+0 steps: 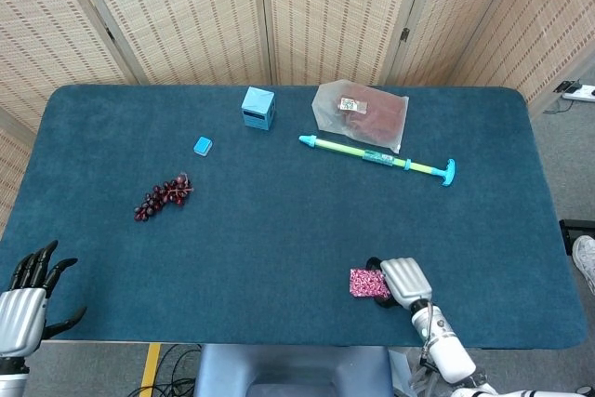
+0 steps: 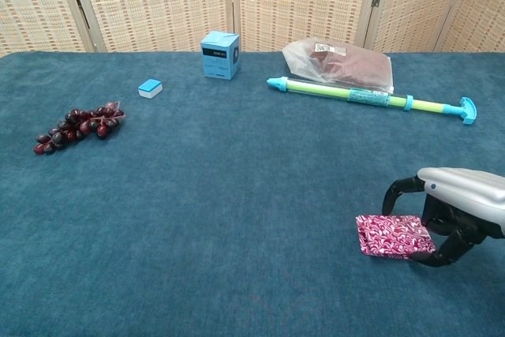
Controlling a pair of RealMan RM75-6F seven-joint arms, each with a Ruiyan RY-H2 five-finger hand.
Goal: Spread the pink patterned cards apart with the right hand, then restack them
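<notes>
Now: the restack step looks almost done.
Cards: pink cards (image 2: pixel 390 235) lie in one neat pile on the blue table (image 1: pixel 279 230), near the front edge on the right.
Right hand: right hand (image 2: pixel 458 203) arches over the pile's right side, fingers curled down around it; whether it truly holds the pile I cannot tell.
Left hand: left hand (image 1: pixel 23 295) waits at the front left corner, fingers apart, holding nothing.
Next: I think the hand should square the pile gently, then lift away without dragging a card.
Around: grapes (image 1: pixel 163 197), blue box (image 1: pixel 258 107), small blue block (image 1: pixel 203 146), green stick toy (image 1: pixel 376 155) and bag (image 1: pixel 363 111) sit well away from the pile.
In the way: nothing sits close.

Head view steeply overhead, chest view low, sharing the table (image 1: pixel 279 220).
</notes>
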